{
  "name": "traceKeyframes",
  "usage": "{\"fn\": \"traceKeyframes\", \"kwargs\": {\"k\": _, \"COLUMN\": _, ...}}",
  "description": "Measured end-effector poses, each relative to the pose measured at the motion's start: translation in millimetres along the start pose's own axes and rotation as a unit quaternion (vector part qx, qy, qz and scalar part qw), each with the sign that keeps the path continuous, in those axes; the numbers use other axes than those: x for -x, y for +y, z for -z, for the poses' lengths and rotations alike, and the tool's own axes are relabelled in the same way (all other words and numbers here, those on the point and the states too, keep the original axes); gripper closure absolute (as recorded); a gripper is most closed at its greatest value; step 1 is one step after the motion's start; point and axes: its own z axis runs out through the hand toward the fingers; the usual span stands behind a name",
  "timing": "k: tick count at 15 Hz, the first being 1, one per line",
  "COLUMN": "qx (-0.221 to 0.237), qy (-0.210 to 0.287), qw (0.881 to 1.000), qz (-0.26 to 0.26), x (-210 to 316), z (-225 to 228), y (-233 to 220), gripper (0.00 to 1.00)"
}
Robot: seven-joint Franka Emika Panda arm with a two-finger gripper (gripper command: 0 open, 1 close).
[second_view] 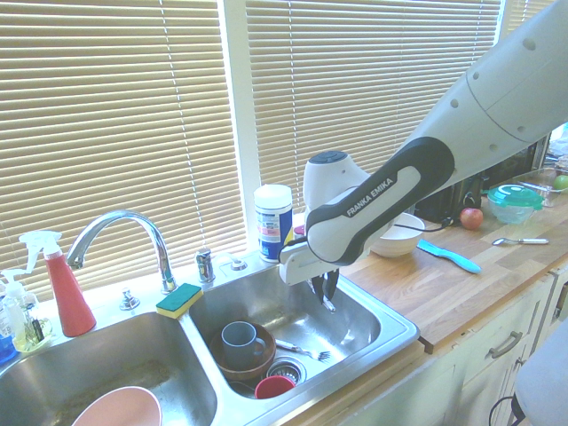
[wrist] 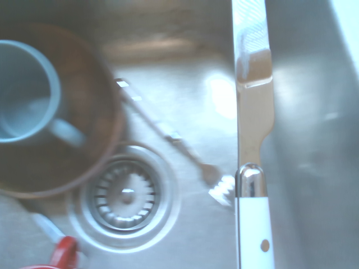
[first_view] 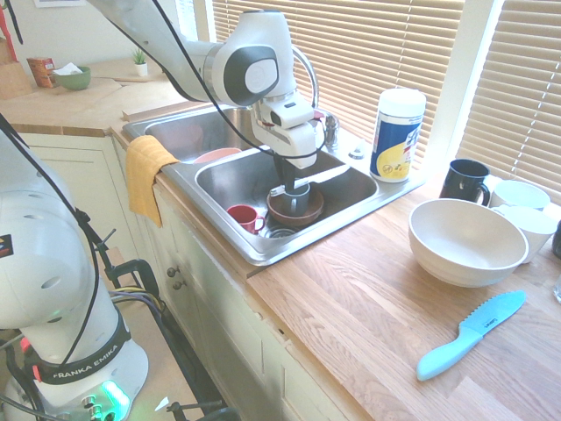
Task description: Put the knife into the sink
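Wooden desk beside the sink

The desk (first_view: 368, 298) carried a large white bowl (first_view: 467, 241), a light-blue knife (first_view: 471, 334), a black mug (first_view: 464, 181) and a wipes canister (first_view: 397, 135); the steel sink (first_view: 263, 250) sat sunk into it.

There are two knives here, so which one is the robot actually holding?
The small white-handled knife: it hangs from the shut gripper over the right sink basin, blade roughly level. The larger light-blue knife lies untouched on the wooden counter.

You can read "FRANKA EMIKA" on the arm's dark forearm band (second_view: 371, 199) and (smaller) on its base ring (first_view: 77, 372).
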Motion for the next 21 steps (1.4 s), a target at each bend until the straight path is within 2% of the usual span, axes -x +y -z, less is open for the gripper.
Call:
{"fn": "traceKeyframes", "kwargs": {"k": 6, "qx": 0.001, "qy": -0.027, "qw": 1.000, "qz": -0.007, "x": 40.5, "z": -62.0, "y": -15.6, "gripper": 1.00}}
{"fn": "traceKeyframes", "kwargs": {"k": 13, "qx": 0.017, "qy": -0.040, "qw": 0.999, "qz": -0.017, "x": 35.3, "z": -125.3, "y": -5.9, "gripper": 1.00}}
{"fn": "traceKeyframes", "kwargs": {"k": 19, "qx": 0.022, "qy": -0.044, "qw": 0.999, "qz": -0.022, "x": 28.3, "z": -162.0, "y": -22.7, "gripper": 1.00}}
{"fn": "traceKeyframes", "kwargs": {"k": 20, "qx": 0.024, "qy": -0.046, "qw": 0.998, "qz": -0.022, "x": 26.3, "z": -166.3, "y": -23.5, "gripper": 0.00}}
{"fn": "traceKeyframes", "kwargs": {"k": 21, "qx": 0.026, "qy": -0.047, "qw": 0.998, "qz": -0.023, "x": 23.7, "z": -170.0, "y": -22.6, "gripper": 0.00}}
